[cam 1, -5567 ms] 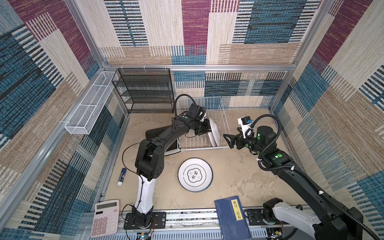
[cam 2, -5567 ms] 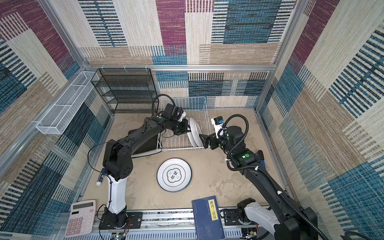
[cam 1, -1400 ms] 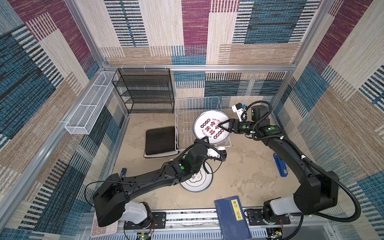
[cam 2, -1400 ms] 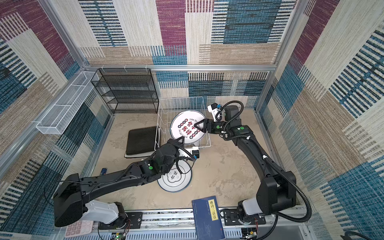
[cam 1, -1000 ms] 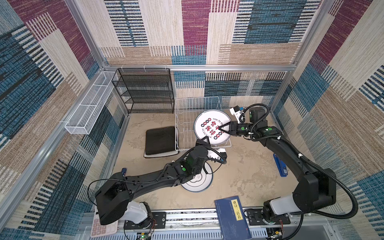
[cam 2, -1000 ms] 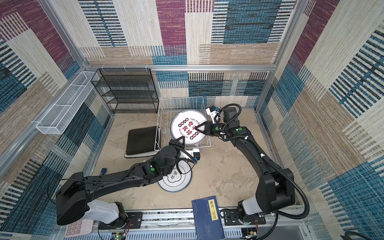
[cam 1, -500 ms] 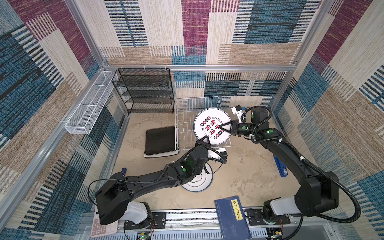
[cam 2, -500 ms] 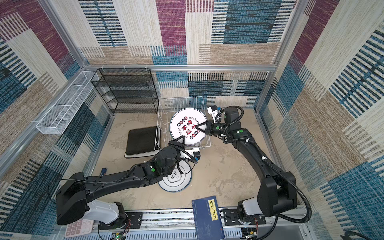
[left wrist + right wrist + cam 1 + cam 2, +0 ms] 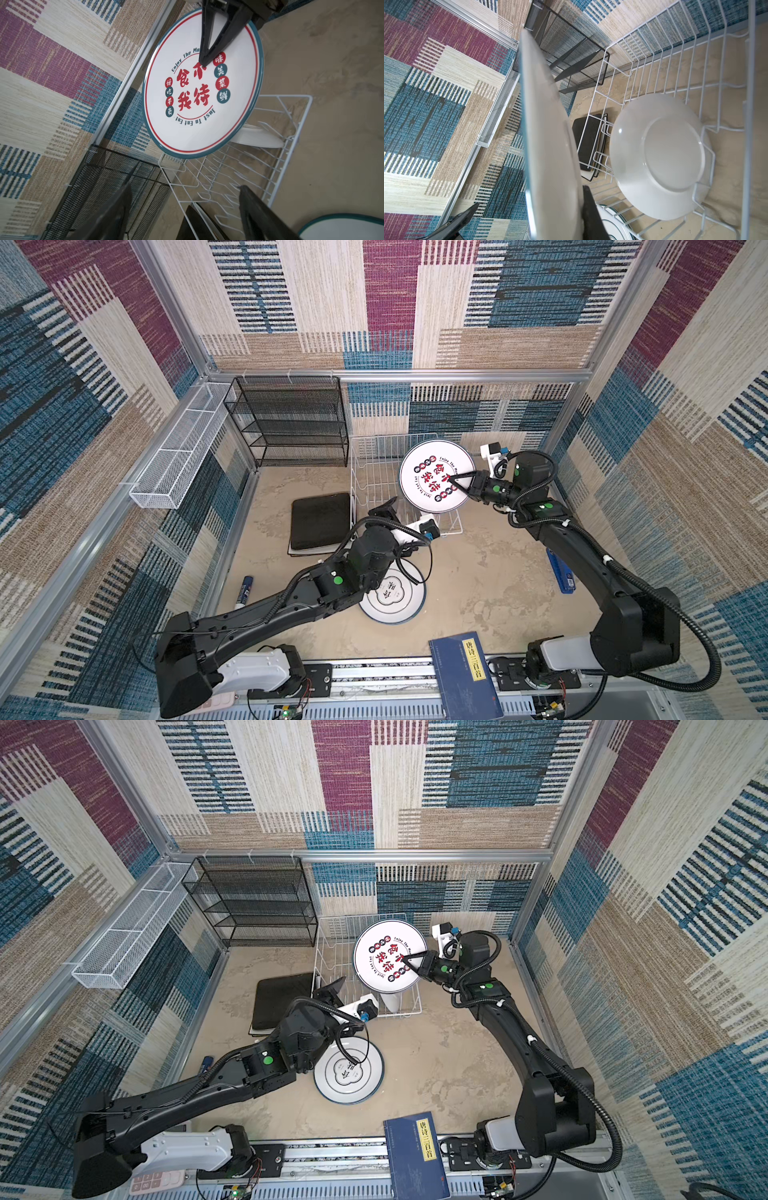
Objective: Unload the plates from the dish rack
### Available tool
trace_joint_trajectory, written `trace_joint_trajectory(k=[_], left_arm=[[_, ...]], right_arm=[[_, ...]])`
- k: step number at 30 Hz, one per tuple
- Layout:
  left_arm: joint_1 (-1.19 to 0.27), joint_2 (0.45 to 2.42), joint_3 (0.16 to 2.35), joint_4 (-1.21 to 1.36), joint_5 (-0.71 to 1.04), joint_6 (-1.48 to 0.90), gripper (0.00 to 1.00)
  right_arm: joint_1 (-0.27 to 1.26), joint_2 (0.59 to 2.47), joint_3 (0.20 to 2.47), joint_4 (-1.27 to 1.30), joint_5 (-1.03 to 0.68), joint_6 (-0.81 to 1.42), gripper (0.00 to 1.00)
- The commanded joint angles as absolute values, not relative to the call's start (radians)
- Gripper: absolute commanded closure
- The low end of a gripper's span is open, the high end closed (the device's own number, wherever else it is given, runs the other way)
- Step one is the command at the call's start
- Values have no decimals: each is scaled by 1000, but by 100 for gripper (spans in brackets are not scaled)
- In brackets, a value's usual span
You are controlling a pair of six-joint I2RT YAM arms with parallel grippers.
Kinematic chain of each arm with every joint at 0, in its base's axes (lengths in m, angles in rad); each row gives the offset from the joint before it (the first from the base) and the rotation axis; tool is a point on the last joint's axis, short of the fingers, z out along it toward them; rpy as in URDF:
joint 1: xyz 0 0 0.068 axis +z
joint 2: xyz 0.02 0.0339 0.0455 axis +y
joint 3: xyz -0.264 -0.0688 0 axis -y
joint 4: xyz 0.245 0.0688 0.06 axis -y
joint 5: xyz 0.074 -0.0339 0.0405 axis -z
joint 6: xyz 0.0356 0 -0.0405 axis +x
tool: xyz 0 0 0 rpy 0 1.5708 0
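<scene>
right claw (image 9: pixel 456 481) clamped on the rim of the red-lettered round plate (image 9: pixel 428 493), held over the dish rack (image 9: pixel 372 472) toward its 3 o'clock side | left claw (image 9: pixel 185 216) agape at the rack's 6 o'clock end | plain white plate (image 9: pixel 660 149) standing in the rack | emblem plate (image 9: pixel 401 603) flat on the counter (image 9: pixel 478 564), 6 o'clock of the rack

I count three round plates: one printed plate (image 9: pixel 436 477) held up above the one dish rack (image 9: pixel 376 456), one bare plate (image 9: pixel 660 187) standing in it, and one emblem plate (image 9: pixel 365 1081) flat towards the table's front edge. One black square plate (image 9: pixel 320 520) tops a stack; I can't tell how many white ones lie beneath. One shelf unit (image 9: pixel 291 423), one mesh trough (image 9: pixel 178 452), one book (image 9: pixel 465 680), one pen (image 9: pixel 245 589).
</scene>
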State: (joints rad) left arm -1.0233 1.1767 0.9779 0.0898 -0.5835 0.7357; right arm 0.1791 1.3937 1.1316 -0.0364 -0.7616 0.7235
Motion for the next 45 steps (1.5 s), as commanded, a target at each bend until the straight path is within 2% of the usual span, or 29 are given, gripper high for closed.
trace_joint_trajectory(k=[1,5,8,14,19,31,37,45], left_arm=[[-982,1129,1046,-63,-480,371,9],[-874,1089,1124,-166,-352,133,5],[-751,1078,1160,-204,-193,-53,4],[-574,1158,1239,-281,75,-335,4],[-514,1286,1328,-324,255,-482,6],[-421,1474,1349,-128,511,-710,11],[-423,1581,1419,-153,650,-736,21],[-427,1605,1427,-158,686,-734,47]], right_arm=[[179,1390,1123,85,-759,762,100],[177,1386,1114,88,-763,757,100],[178,1387,1118,78,-776,744,100],[177,1394,1124,80,-792,736,100],[178,1423,1154,42,-832,704,100],[177,1471,1198,3,-942,652,100],[179,1492,1213,-30,-964,631,100],[179,1499,1219,-52,-995,610,100]])
